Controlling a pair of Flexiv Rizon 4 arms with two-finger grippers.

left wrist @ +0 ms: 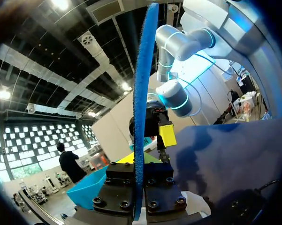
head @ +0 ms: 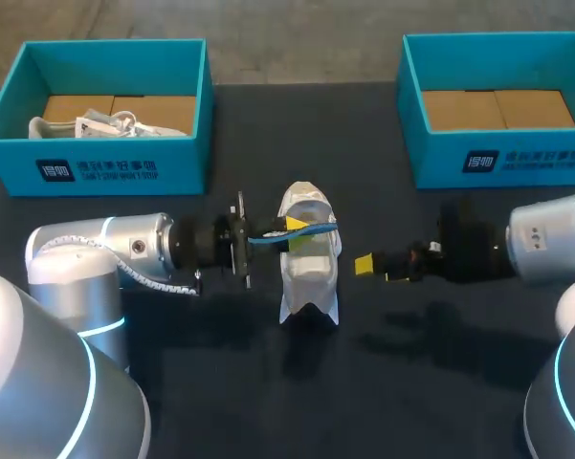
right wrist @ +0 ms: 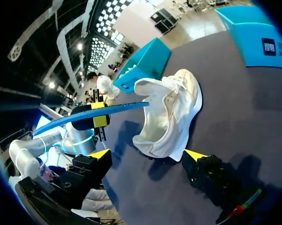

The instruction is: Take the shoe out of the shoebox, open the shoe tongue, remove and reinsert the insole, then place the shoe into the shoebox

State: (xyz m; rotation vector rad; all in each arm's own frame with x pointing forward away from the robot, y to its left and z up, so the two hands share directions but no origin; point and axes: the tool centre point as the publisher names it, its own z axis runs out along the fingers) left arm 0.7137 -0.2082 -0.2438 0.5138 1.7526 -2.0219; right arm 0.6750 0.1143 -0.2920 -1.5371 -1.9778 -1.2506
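Left wrist view: my left gripper (left wrist: 140, 164) is clamped on the blue insole (left wrist: 143, 93). The insole stands edge-on between the two fingers and runs out well ahead of them. Past its far end sits my right gripper (left wrist: 168, 136).

From the right wrist, my right gripper's fingers are apart and hold nothing. The white shoe (right wrist: 171, 110) rests on the table (head: 411, 382) just ahead of those fingers, in line with the gap between them and touching neither. The insole's free end reaches the shoe's collar. I cannot tell whether it is inside.

Judgement: the step in hand is the insole, and it has to go back in. Procedure:

1. Hold the left clamp firm, because the insole is thin and flexible and will bow if pushed from far back.
2. Close the right fingers on the shoe's heel or side wall so the shoe cannot slide on the table.
3. Aim the free end low, under the tongue, toward the toe.
4. Feed along the shoe's length, and release only when the heel end lies flat.

Risk: the end may catch on the collar and fold.

Farther off, well apart from both sets of fingers, stand two shoeboxes. The one to my left (head: 100, 163) holds another shoe (head: 96, 122). The one to my right (head: 497, 158) is open, with nothing in it.
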